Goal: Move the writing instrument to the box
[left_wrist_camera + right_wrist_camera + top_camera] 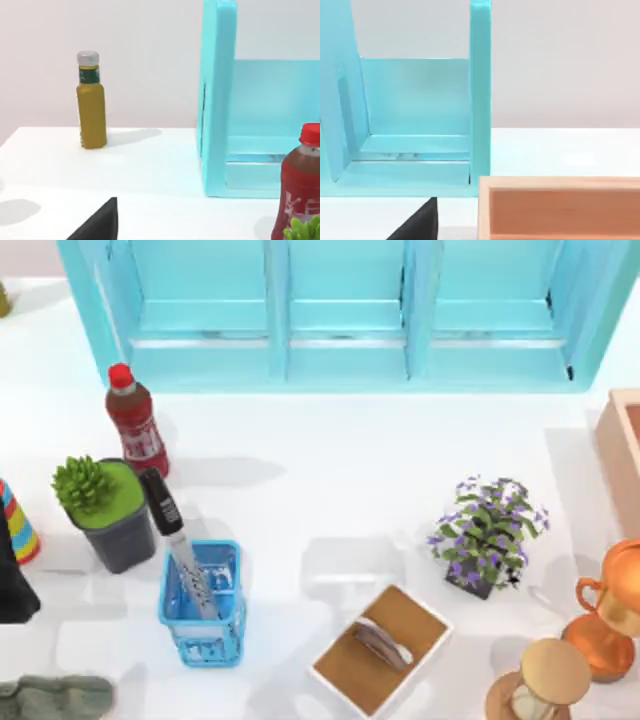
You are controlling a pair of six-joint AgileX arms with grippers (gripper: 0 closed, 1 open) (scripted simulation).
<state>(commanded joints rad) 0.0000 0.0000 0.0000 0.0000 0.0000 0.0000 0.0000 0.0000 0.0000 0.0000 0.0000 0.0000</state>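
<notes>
standing in the blue mesh basket (203, 605) near the front left of the table (330, 500) is the marker pen (178, 538), nearest the overhead camera by its raised black cap. its long axis leans: the silver-grey barrel with dark lettering goes down into the basket, and the capped end points up and toward the back left, ending just beside the potted succulent (105, 508). behind that plant stands a red drink bottle (137, 423) with a red cap.

a dark shape at the top view's left edge looks like part of the left arm (12, 575); i cannot tell how its claw stands. the right claw's state cannot be told either.

over at the right edge of the table the peach-tan box (622, 445) is partly in frame, well apart from the pen; the right wrist view shows its thick wall and darker inside (560, 207) beside the turquoise shelf unit (340, 310). between basket and box lie a white-rimmed shallow box (380, 648), a purple flowering plant (488, 532), a copper trophy cup (612, 605) and an hourglass (540, 680). a yellow bottle (91, 102) stands in the left wrist view.
</notes>
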